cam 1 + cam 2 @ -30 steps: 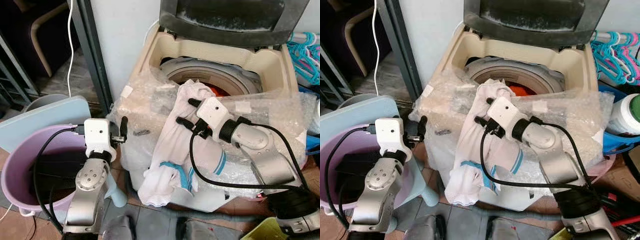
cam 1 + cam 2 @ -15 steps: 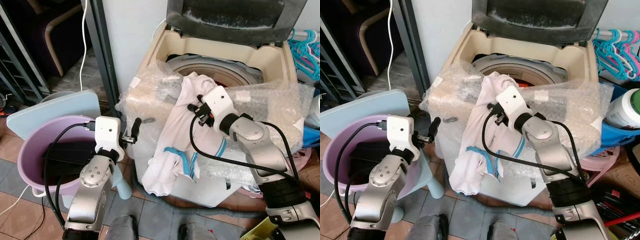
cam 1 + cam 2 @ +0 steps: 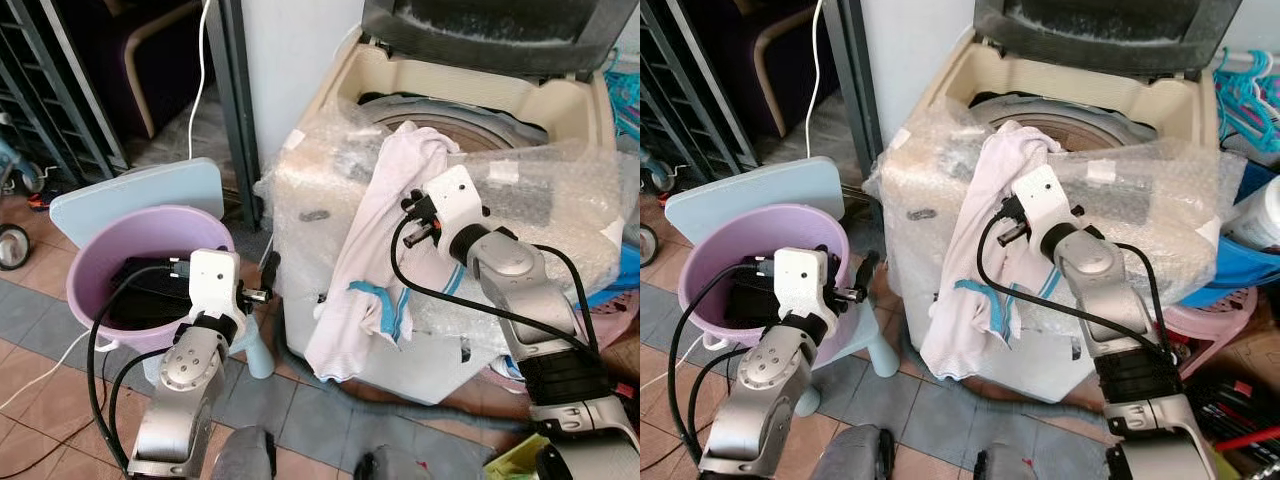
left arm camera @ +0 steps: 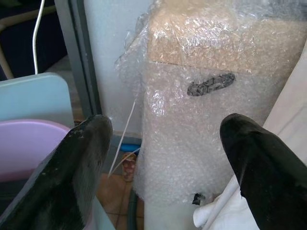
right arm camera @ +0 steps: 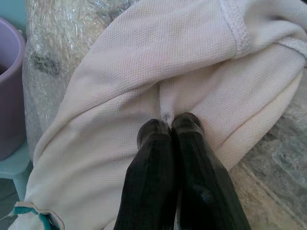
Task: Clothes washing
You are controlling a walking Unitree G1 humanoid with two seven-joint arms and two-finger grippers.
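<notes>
Right claw pinched tight on a fold of white garment, centre of the frame. Garment draped over the bubble-wrapped front rim of washing machine, most of it hanging outside, teal-trimmed hem low toward the floor. Left claw spread wide, holding nothing, lower left beside purple tub. Risk, as judged: thin pinch slipping under the hanging weight, cloth sliding off the slick wrap to the floor.
</notes>
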